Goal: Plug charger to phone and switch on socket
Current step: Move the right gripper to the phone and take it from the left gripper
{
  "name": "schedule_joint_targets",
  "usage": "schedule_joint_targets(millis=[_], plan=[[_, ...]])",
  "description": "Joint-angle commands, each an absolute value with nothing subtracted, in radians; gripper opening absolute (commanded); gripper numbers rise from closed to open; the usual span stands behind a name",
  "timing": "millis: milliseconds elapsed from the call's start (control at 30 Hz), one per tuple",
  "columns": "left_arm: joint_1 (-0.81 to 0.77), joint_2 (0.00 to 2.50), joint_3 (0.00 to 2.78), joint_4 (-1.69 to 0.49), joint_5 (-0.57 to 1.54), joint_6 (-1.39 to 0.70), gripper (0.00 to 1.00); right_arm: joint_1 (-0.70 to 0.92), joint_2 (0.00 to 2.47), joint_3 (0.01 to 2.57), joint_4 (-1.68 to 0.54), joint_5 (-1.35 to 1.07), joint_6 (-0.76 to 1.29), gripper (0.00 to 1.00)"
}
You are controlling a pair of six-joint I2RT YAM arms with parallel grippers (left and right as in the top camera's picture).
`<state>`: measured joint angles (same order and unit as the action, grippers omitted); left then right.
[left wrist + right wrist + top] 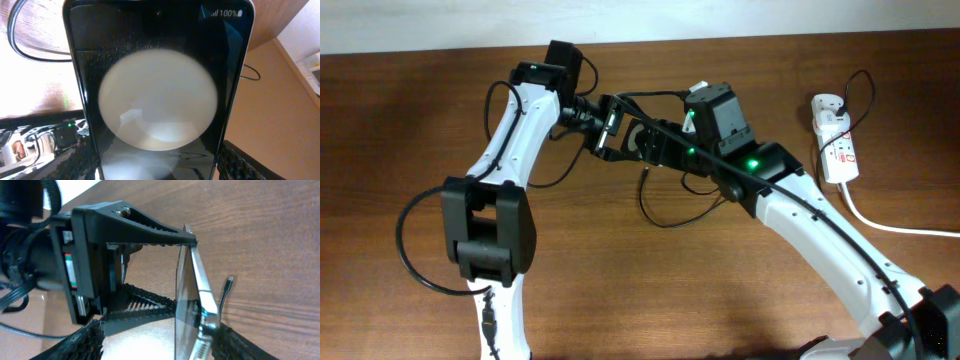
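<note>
My left gripper is shut on the phone and holds it off the table. The glossy black screen fills the left wrist view, with one large round white shape and "100%" at the top. In the right wrist view the phone stands edge-on in the left gripper's fingers. My right gripper is open around the phone's lower end, its right finger against the phone. The charger's thin black cable loops on the table, and its plug tip lies just in front of the phone. The socket lies at the far right.
The socket's thick white cord runs along the table toward the right edge. Thicker black robot cables hang beside the left arm. The wall edge runs along the back of the wooden table.
</note>
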<state>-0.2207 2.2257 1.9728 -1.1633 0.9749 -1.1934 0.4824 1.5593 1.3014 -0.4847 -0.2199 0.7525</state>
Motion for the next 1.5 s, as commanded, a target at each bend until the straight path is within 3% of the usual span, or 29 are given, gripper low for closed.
schedule_joint_targets(millis=[0,267,600,700,800,833,867,1000,1067,1233,1333,1467], plan=[[-0.231,2.227,1.995,-1.165,0.998,-1.200,0.01,0.493,1.591,1.320,-0.474,-0.160,0.802,0.66],[-0.255,2.227,1.995,-1.165,0.998,-1.200,0.01,0.498,1.662,1.320,-0.455,-0.160,0.802,0.34],[-0.255,2.227,1.995,-1.165,0.998,-1.200,0.08,0.498,1.695,1.320,-0.423,-0.164,0.802,0.17],[-0.255,2.227,1.995,-1.165,0.998,-1.199,0.11,0.498,1.695,1.320,-0.330,-0.249,0.802,0.06],[-0.255,2.227,1.995,-1.165,0.998,-1.199,0.17,0.497,1.695,1.320,-0.313,-0.261,0.802,0.04],[-0.255,2.227,1.995,-1.165,0.998,-1.199,0.24,0.497,1.695,1.320,-0.302,-0.273,0.802,0.04],[-0.255,2.227,1.995,-1.165,0.998,-1.199,0.39,0.497,1.695,1.320,-0.284,-0.289,0.803,0.04],[-0.255,2.227,1.995,-1.165,0.998,-1.199,0.71,0.496,1.695,1.320,-0.256,-0.307,0.806,0.04],[-0.255,2.227,1.995,-1.165,0.998,-1.199,1.00,0.496,1.695,1.320,-0.255,-0.307,0.823,0.04],[-0.249,2.227,1.995,-1.164,0.997,-1.199,0.99,0.494,1.694,1.320,-0.246,-0.312,0.829,0.04],[-0.215,2.227,1.995,-1.156,0.993,-0.920,0.99,0.437,1.694,1.320,-0.262,-0.385,0.828,0.04],[-0.133,2.227,1.995,-1.156,0.886,-0.847,0.98,0.371,1.692,1.320,-0.401,-0.416,0.816,0.04]])
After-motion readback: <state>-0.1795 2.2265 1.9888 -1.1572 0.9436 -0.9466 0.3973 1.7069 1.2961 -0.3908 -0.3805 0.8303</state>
